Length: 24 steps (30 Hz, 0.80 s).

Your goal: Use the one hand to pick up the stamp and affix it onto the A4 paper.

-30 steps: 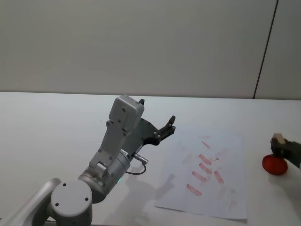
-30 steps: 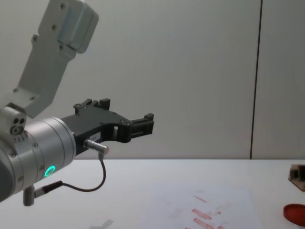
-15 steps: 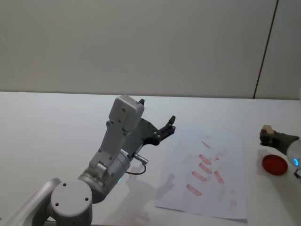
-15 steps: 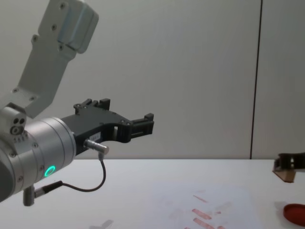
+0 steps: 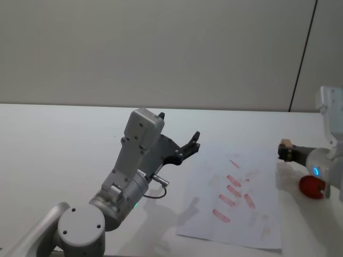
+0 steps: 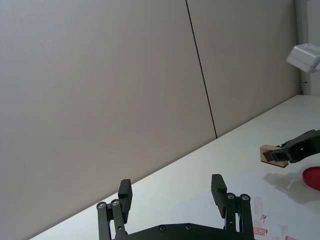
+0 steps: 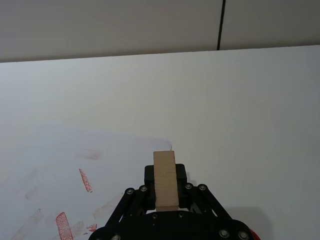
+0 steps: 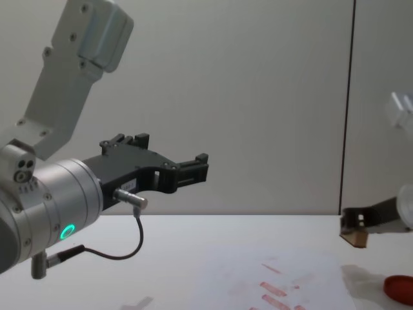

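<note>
Soft even overhead light, moderately bright. Faint diffuse shadows on flat white tabletop (image 5: 64, 139) beneath small tan wooden stamp (image 8: 354, 237) and across white paper sheet (image 5: 257, 225) left edge.

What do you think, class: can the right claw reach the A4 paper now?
Probably yes: the right claw, shut on the stamp, hangs beside the A4 paper, nothing between them; the left claw hangs aside.

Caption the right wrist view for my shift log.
Right pincer holds the stamp aloft near a corner of the red-marked A4 paper.
</note>
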### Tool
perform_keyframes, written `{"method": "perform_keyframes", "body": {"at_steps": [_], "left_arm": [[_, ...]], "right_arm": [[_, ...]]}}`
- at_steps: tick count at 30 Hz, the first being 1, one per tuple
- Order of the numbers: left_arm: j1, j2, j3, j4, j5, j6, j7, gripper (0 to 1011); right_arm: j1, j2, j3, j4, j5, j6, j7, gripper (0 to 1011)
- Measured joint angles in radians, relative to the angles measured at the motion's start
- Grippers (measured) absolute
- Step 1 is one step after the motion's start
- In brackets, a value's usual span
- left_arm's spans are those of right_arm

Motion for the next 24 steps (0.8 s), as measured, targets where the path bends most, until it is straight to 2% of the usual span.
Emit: {"method": "perform_keyframes", "body": {"at_steps": [4, 9, 14, 24], "left_arm": [[0.0, 0.0, 0.0, 0.0, 0.0, 0.0, 0.0, 1002], [0.0, 0.0, 0.0, 0.0, 0.0, 0.0, 0.0, 1002], [0.0, 0.0, 0.0, 0.0, 0.0, 0.0, 0.0, 1002], [0.0, 0.0, 0.0, 0.0, 0.0, 0.0, 0.0, 1002]], "right_arm": [[0.041, -0.016, -0.01, 0.05, -0.028, 0.014, 0.017, 218], [0.074, -0.031, -0.016, 0.09, -0.04, 0.034, 0.023, 219], [0.101, -0.045, -0.019, 0.122, -0.038, 0.058, 0.021, 219], [0.144, -0.076, -0.024, 0.173, -0.008, 0.106, -0.012, 218]]}}
